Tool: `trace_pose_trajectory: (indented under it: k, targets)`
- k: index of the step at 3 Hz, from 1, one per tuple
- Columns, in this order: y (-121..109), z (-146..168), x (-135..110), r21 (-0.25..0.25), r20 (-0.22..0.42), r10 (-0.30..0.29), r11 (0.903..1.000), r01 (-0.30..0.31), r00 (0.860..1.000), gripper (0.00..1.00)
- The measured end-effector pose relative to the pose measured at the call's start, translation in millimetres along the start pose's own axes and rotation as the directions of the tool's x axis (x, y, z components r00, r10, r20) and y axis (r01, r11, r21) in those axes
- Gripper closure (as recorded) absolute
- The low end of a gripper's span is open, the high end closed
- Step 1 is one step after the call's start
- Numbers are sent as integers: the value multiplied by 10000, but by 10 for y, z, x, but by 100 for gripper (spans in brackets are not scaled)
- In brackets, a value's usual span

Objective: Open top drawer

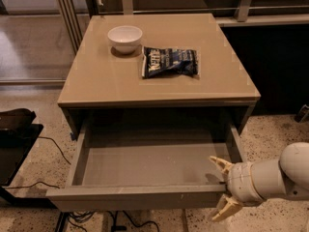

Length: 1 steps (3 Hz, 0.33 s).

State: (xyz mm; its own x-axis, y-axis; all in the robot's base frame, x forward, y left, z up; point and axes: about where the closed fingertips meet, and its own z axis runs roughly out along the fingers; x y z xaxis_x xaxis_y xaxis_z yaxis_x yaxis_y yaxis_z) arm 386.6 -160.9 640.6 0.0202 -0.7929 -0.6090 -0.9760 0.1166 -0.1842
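Cream-tipped and spread wide, the gripper point(223, 187) sits at the lower right, on the end of a white arm point(275, 175) that enters from the right edge. Its fingers straddle the right end of the top drawer's front panel: the upper finger point(219, 163) reaches over the panel's top edge into the drawer, and the lower finger point(224, 210) lies outside, in front of and below the panel. Whether either finger presses on the panel cannot be told. The top drawer point(145, 197) stands well open, its front panel far out from the cabinet, and its shallow grey interior is in plain sight. Above it, on the beige cabinet top point(106, 81), a white bowl point(125, 36) stands toward the back left, and a dark blue snack bag point(170, 62) lies flat just to the bowl's right, near it but not touching. Speckled floor point(34, 153) shows on both sides, with a black object point(14, 122) and thin cables point(53, 146) at the left.
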Motion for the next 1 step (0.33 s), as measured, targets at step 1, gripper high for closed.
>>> trace_pose_trajectory:
  k: [1]
  targets:
    - [0, 0, 0, 0, 0, 0, 10000, 0, 10000, 0]
